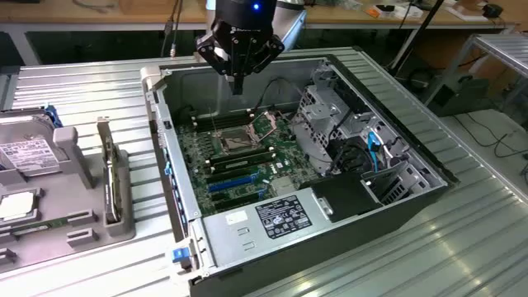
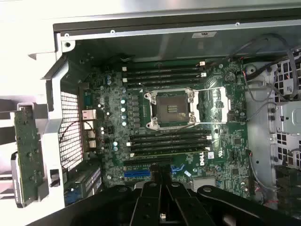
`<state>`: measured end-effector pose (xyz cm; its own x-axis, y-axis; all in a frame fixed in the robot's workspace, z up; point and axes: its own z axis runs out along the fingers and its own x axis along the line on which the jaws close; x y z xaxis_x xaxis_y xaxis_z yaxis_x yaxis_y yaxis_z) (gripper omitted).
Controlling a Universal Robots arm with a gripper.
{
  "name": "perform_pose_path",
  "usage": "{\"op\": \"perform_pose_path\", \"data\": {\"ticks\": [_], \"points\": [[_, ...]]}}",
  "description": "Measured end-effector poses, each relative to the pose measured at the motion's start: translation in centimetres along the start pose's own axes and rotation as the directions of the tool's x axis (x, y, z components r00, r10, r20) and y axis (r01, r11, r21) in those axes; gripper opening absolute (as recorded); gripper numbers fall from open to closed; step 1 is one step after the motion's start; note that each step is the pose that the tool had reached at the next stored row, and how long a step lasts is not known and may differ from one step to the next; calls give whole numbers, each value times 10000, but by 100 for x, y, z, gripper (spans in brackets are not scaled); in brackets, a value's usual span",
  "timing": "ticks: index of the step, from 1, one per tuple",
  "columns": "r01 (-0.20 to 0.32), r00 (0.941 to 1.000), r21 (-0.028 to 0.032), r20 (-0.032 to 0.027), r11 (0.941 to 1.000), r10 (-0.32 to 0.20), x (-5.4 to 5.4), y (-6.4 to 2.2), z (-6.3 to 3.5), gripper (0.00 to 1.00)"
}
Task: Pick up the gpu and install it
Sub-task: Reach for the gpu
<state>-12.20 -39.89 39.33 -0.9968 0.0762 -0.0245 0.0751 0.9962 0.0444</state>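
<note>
While the jaws are held shut above the open case [image 1: 206,86], nothing is gripped.
The gpu [image 1: 110,179] is stood upright in the grey tray [image 1: 78,158].

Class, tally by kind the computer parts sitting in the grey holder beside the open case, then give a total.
hard drive: 1
gpu: 1
memory stick: 1
square silver chip: 1
Total: 4
</note>
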Motion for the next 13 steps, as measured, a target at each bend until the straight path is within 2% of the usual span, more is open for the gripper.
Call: {"op": "perform_pose_path", "data": {"ticks": [13], "points": [[-1,10000,1,0,10000,1,3,0,0,10]]}}
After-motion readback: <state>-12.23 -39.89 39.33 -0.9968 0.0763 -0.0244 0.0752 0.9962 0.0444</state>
